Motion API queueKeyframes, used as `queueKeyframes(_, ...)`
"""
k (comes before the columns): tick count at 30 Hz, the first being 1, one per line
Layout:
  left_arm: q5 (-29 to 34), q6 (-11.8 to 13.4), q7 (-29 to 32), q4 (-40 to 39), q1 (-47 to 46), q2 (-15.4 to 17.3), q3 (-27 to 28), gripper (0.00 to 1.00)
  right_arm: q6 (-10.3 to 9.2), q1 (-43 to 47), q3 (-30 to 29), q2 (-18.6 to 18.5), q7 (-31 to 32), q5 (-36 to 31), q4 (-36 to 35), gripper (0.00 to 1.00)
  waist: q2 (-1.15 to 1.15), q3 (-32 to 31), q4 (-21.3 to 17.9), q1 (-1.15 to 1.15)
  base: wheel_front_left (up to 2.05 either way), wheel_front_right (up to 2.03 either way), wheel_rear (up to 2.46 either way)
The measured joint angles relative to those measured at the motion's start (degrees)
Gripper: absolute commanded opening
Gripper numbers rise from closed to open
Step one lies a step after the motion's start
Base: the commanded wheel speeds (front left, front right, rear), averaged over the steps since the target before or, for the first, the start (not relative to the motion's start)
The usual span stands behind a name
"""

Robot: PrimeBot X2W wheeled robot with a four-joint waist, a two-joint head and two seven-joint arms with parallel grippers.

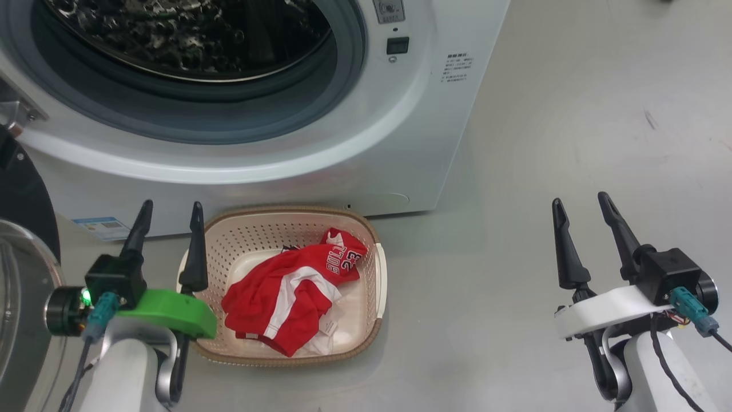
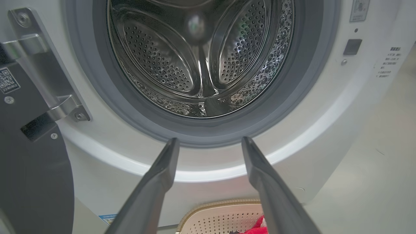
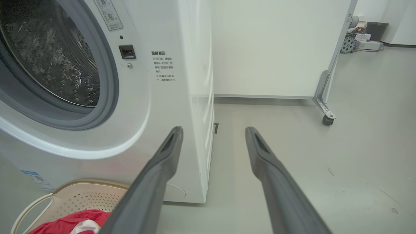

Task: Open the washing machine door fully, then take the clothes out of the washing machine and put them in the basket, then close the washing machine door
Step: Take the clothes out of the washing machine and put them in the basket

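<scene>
The white washing machine [image 1: 343, 143] stands with its black door [image 1: 23, 229] swung open to the left, the glass bowl at the left edge. Its steel drum [image 2: 201, 65] shows no clothes inside. The cream basket [image 1: 286, 210] sits on the floor against the machine's front, and the red clothes [image 1: 286, 292] with white stripes and the number 23 lie in it. My left gripper [image 1: 171, 204] is open and empty just left of the basket, pointing at the drum opening [image 2: 209, 139]. Far to the right over the floor, my right gripper [image 1: 579, 198] is open and empty.
The door's metal hinge [image 2: 48, 81] juts out at the machine's left. Grey floor [image 1: 572, 114] stretches to the right of the machine. A white panel on casters [image 3: 326, 120] stands behind it, with a black bin [image 3: 377, 31] far back.
</scene>
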Motion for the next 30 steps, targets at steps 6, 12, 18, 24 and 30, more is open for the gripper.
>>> queueKeyframes(6,0.62,0.51,0.00,-2.91,5.46,0.01,-0.52,1.00,-0.08,2.93,0.02,0.01,0.00,0.01,0.42,1.00,0.00,-4.74,0.50,0.00,0.00,0.00,0.00)
queueKeyframes(12,0.91,1.04,0.00,-5.14,9.31,0.04,-0.66,1.00,-0.12,5.16,0.18,0.07,0.00,0.01,0.36,1.00,0.00,-8.35,0.56,0.00,0.00,0.00,0.00)
queueKeyframes(18,0.92,1.40,0.00,-6.99,12.01,0.05,-0.75,1.00,-0.54,6.02,0.20,0.18,0.00,0.02,-0.13,1.00,0.00,-10.36,0.34,0.00,0.00,0.00,0.00)
queueKeyframes(24,0.94,1.80,0.00,-8.70,14.42,0.29,-0.91,1.00,-0.96,7.30,0.31,0.25,0.01,0.03,-0.55,1.00,0.00,-11.86,-0.14,0.00,0.00,0.00,0.00)
queueKeyframes(30,0.94,2.08,0.55,-10.76,16.01,0.31,-1.14,1.00,-1.11,8.20,0.24,0.24,0.10,0.03,-1.70,1.00,0.00,-12.53,-0.54,0.00,0.00,0.00,0.00)
